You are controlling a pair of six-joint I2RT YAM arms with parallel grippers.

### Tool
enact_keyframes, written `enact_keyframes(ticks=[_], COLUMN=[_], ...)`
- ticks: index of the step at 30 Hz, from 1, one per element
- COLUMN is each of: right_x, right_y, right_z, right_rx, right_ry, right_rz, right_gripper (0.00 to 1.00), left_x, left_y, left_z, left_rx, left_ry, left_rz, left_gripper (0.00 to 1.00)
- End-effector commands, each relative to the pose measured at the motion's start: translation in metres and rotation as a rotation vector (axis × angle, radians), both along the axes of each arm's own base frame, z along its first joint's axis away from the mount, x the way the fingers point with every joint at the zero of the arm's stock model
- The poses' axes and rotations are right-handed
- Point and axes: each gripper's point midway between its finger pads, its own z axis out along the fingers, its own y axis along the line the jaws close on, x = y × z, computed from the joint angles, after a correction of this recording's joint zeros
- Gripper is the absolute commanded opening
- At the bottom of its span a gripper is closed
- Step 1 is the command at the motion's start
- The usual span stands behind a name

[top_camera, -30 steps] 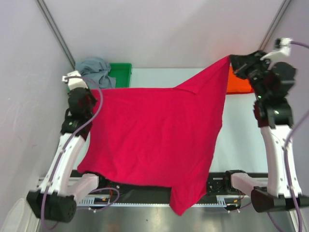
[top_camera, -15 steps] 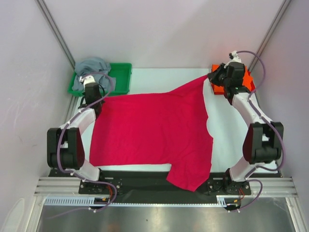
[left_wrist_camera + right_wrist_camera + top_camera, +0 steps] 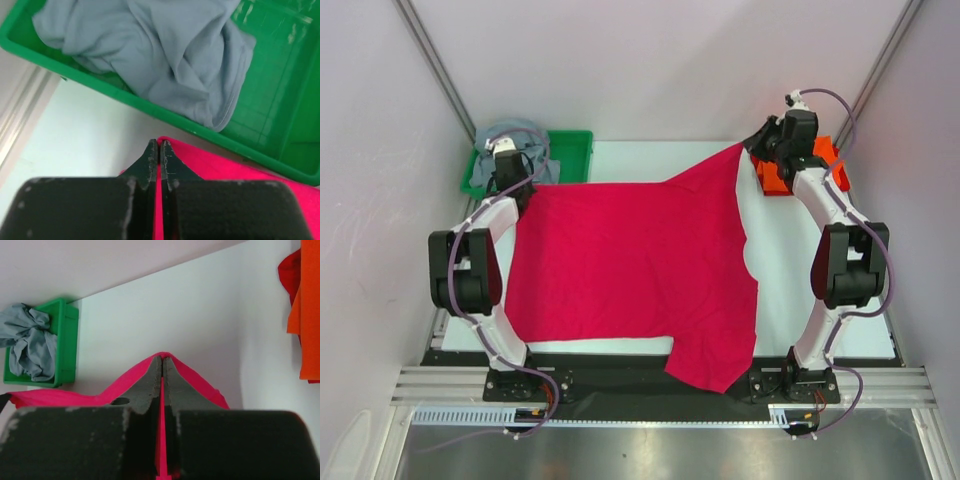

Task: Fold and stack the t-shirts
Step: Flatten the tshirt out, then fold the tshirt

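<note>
The pink shirt (image 3: 630, 260) lies spread across the counter (image 3: 790, 270), with one sleeve hanging over the near edge. The left gripper (image 3: 518, 183) is closed on its far-left corner, beside the green tray (image 3: 570, 150) holding a grey shirt (image 3: 492, 140). The right gripper (image 3: 754, 150) pinches the peaked far-right corner, just beside an orange shirt (image 3: 772, 180).

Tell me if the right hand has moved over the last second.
Yes. The right hand, shut on the crimson t-shirt corner, has dropped toward the table and shifted left, off the orange t-shirt left edge.
</note>
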Motion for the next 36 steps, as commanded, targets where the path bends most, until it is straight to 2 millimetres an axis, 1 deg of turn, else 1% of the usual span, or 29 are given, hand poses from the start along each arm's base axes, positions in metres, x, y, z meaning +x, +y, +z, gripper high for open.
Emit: enact_keyframes(ticks=[1,2,4,6,7,8,9,10,12,13,15,16,18,20,21,23,27,28,30,31,33,34,36], right_x=[0.010,0.011,0.012,0.013,0.011,0.010,0.009,0.004,-0.001,-0.007,-0.015,-0.021,-0.028,-0.039,-0.042,-0.053,-0.074,-0.082,-0.090,-0.098,-0.104,-0.111,-0.119], right_y=[-0.008,-0.009,-0.007,-0.004,-0.004,-0.002,-0.002,0.001,0.005,0.005,0.009,0.010,0.010,0.009,0.008,0.008,0.013,0.015,0.015,0.014,0.012,0.011,0.009], right_z=[0.019,0.019,0.017,0.021,0.019,0.018,0.018,0.012,0.010,0.006,0.006,0.001,0.003,-0.001,-0.001,0.001,-0.002,-0.003,-0.005,-0.009,-0.006,-0.009,-0.014], right_rx=[-0.005,-0.003,-0.001,0.007,0.012,0.022,0.026,0.030,0.036,0.039,0.049,0.052,0.054,0.060,0.064,0.072,0.104,0.113,0.120,0.120,0.119,0.122,0.137], right_ry=[-0.030,-0.028,-0.010,-0.010,0.003,0.015,0.022,0.053,0.083,0.116,0.147,0.181,0.203,0.257,0.268,0.307,0.386,0.417,0.449,0.489,0.505,0.535,0.579], right_rz=[-0.011,-0.012,-0.007,0.004,0.005,0.011,0.012,0.018,0.020,0.020,0.027,0.031,0.031,0.030,0.031,0.033,0.043,0.043,0.040,0.038,0.035,0.036,0.035], right_gripper=[0.00,0.00,0.00,0.00,0.00,0.00,0.00,0.00,0.00,0.00,0.00,0.00,0.00,0.00,0.00,0.00,0.00,0.00,0.00,0.00,0.00,0.00,0.00], left_x=[0.011,0.008,0.010,0.008,0.009,0.008,0.008,0.010,0.007,0.004,0.002,-0.001,-0.006,-0.011,-0.013,-0.018,-0.026,-0.030,-0.035,-0.040,-0.046,-0.053,-0.058], left_y=[0.004,0.004,0.005,0.006,0.007,0.006,0.005,0.004,0.004,0.002,0.003,0.003,0.005,0.007,0.007,0.008,0.007,0.008,0.007,0.009,0.012,0.013,0.015], left_z=[0.003,-0.002,-0.008,-0.012,-0.012,-0.017,-0.018,-0.016,-0.018,-0.019,-0.016,-0.017,-0.014,-0.015,-0.012,-0.014,-0.010,-0.010,-0.007,-0.005,-0.004,-0.008,-0.007], left_rx=[-0.018,-0.020,-0.020,-0.017,-0.017,-0.018,-0.019,-0.022,-0.019,-0.015,-0.004,0.008,0.028,0.051,0.056,0.066,0.077,0.081,0.092,0.115,0.137,0.153,0.165], left_ry=[-0.007,0.021,0.045,0.068,0.070,0.090,0.100,0.099,0.116,0.123,0.124,0.138,0.151,0.171,0.169,0.186,0.204,0.209,0.214,0.227,0.235,0.256,0.262], left_rz=[0.003,0.003,0.004,0.010,0.012,0.007,0.003,-0.003,-0.013,-0.023,-0.032,-0.041,-0.041,-0.055,-0.058,-0.067,-0.072,-0.074,-0.083,-0.083,-0.078,-0.077,-0.075], left_gripper=[0.00,0.00,0.00,0.00,0.00,0.00,0.00,0.00,0.00,0.00,0.00,0.00,0.00,0.00,0.00,0.00,0.00,0.00,0.00,0.00,0.00,0.00,0.00])
